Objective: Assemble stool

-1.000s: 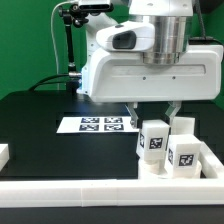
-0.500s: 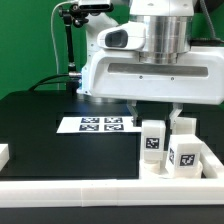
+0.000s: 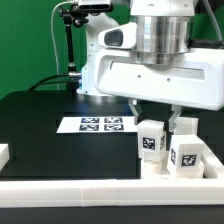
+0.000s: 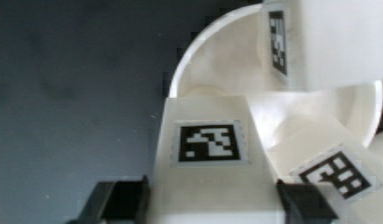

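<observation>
The tool (image 3: 154, 116) is clamped about half open on a leg (image 3: 152, 141) standing on the seat (image 3: 178, 177) at the desk's (image 3: 40, 125) corner by the rail (image 3: 110, 198); a tilt there could cross-thread it or nudge neighbouring legs.

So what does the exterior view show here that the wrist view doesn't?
Only the exterior view shows the marker board, the white border rail along the front, the arm's white body and three upright legs together. Only the wrist view shows, close up, the claw shut on a leg, and the curved rim of the round seat. Both show tagged white legs standing on the seat over the black table.
</observation>
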Controlling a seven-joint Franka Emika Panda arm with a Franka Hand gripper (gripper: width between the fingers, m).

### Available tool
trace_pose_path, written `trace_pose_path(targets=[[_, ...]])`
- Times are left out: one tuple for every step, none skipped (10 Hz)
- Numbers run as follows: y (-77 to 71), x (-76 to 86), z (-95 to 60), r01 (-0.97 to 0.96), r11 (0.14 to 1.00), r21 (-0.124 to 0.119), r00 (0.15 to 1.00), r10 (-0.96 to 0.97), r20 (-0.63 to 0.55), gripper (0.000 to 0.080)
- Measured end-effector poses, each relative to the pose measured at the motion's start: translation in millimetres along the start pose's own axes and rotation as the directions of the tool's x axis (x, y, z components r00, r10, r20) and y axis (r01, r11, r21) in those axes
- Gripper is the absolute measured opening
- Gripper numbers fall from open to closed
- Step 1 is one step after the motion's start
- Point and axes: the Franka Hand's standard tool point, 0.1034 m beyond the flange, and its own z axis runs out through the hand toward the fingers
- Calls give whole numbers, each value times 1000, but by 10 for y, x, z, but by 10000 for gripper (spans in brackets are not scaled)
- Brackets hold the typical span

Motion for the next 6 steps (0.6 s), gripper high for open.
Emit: trace_pose_path(targets=[[-12, -4, 1, -77, 997, 6, 997, 77, 1, 341], [-30, -19, 1, -199, 980, 9, 980, 199, 5, 341], [-41, -28, 1, -247, 969, 11, 969, 247, 8, 341], [-63, -47, 2, -331, 944, 13, 944, 331, 13, 341], [-73, -56, 1, -370, 929, 13, 929, 370, 14, 341], [-90, -68, -1, -459, 888, 15, 889, 458, 20, 341]])
